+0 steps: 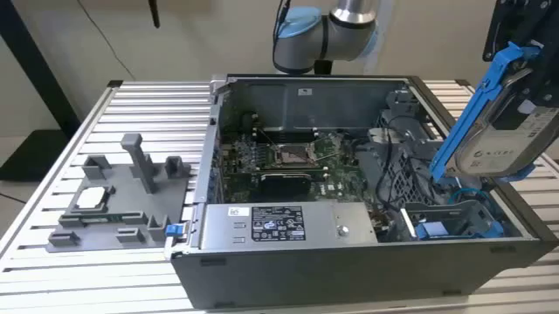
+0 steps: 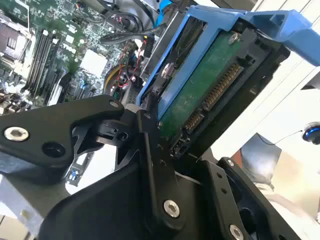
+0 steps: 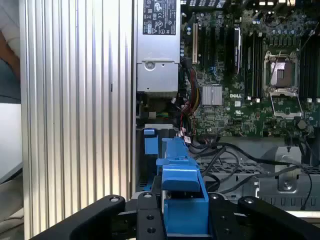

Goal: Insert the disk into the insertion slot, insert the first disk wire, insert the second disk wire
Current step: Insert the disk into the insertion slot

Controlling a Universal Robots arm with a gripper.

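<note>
My gripper (image 1: 522,78) is shut on the disk (image 1: 515,140), a silver-grey drive in a bright blue carrier (image 1: 472,111). It holds the disk tilted steeply in the air above the case's corner at the exterior view's right. The insertion slot (image 1: 454,222), a grey metal bay with blue rails, lies open just below the disk's lower end. In the second wrist view the disk's green circuit side (image 2: 200,85) sits between the black fingers (image 2: 150,150). The first wrist view has the blue carrier (image 3: 182,195) between the fingers (image 3: 145,215), with the slot's blue tab (image 3: 150,142) beyond. Dark cables (image 3: 225,155) run beside the bay.
The open computer case (image 1: 349,275) stands on a slatted aluminium table (image 1: 52,275). A grey power-supply box (image 1: 279,226) fills its front edge, with the motherboard (image 1: 288,157) behind and a perforated cage (image 1: 410,170) beside the bay. A grey fixture plate (image 1: 122,196) lies at the exterior view's left.
</note>
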